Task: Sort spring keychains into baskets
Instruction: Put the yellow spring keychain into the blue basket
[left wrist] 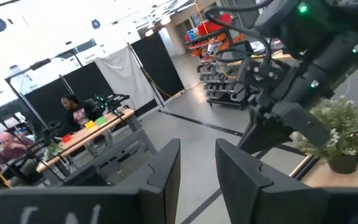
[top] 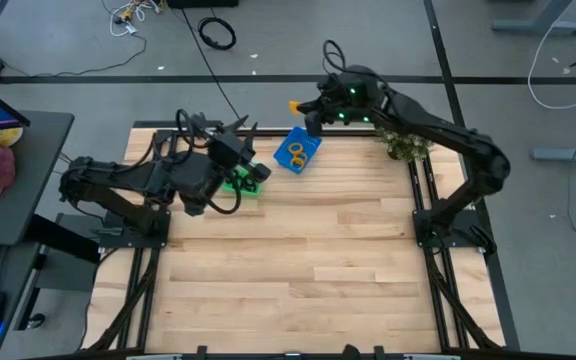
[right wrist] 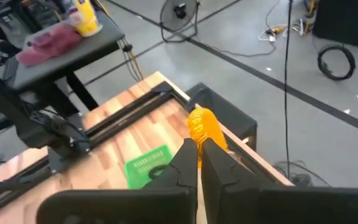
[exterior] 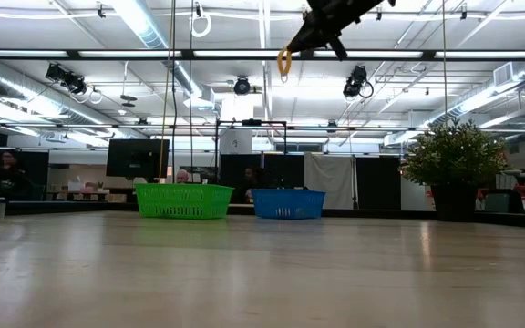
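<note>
An orange spring keychain point(right wrist: 202, 127) was pinched between the closed fingers of the right gripper point(right wrist: 197, 149), and there it dangled, high in the upper middle of the low view point(exterior: 283, 62), well above the tabletop; from overhead it showed as a small orange spot point(top: 294, 105) just beyond the table's far edge, above and a little left of the blue basket point(top: 284, 158) in the frame; that basket already held orange rings point(top: 299, 152), though how many I could not tell; beside it to the left, the green basket point(top: 251, 188) was half hidden under the left arm, and in the low view the two stood side by side, green point(exterior: 183, 201) left of centre and blue point(exterior: 287, 203) just right of it; the left gripper point(left wrist: 197, 165) hung over the green one with its jaws apart and nothing between them, looking out into the room; the wooden table point(top: 298, 260) lay bare across the lower half of the overhead frame, with a potted plant point(top: 404, 146) at its upper right corner; now the danger, as I judged it: the ring looked to be off to the far side of the blue basket, so a release from that height could have sent the springy coil off the rim, onto the wood or clean over the edge to the floor; a swing on the way down could also have carried it toward the green basket, the wrong home for orange.
</note>
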### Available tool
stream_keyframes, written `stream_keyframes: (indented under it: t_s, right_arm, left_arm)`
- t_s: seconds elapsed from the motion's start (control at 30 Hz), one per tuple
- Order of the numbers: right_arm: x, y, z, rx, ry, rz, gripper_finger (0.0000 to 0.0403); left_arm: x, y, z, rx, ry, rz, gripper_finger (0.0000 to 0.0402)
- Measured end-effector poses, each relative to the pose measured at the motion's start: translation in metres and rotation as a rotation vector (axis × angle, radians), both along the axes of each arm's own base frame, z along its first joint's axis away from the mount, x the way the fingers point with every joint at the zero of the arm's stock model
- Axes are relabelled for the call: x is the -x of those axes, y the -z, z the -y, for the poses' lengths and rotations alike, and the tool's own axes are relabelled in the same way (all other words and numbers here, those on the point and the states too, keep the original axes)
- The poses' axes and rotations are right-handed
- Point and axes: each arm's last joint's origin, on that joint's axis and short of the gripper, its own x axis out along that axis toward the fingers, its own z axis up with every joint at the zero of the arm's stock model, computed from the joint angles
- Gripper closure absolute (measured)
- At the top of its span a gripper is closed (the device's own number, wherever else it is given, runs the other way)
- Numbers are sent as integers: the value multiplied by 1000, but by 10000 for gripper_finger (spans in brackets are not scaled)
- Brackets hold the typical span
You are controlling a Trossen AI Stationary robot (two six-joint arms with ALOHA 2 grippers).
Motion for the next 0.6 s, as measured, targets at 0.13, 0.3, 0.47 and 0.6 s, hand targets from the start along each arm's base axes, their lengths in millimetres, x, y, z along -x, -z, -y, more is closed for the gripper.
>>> stream_keyframes:
  t_s: [0.13, 0.3, 0.47, 0.6]
  right_arm:
    - [-6, 13, 13, -52, -18, -24, 403]
    - [-16, 46, 36, -181, -20, -114, 403]
    - [-22, 84, 54, -277, 2, -250, 403]
    - [-31, 109, 62, -349, -32, -298, 403]
  left_arm:
    - [1, -1, -2, -6, -9, -10, 296]
    - [1, -1, -3, -8, -13, -14, 296]
    - [0, 0, -5, -8, -4, -22, 296]
    - [0, 0, -6, -8, -7, -21, 296]
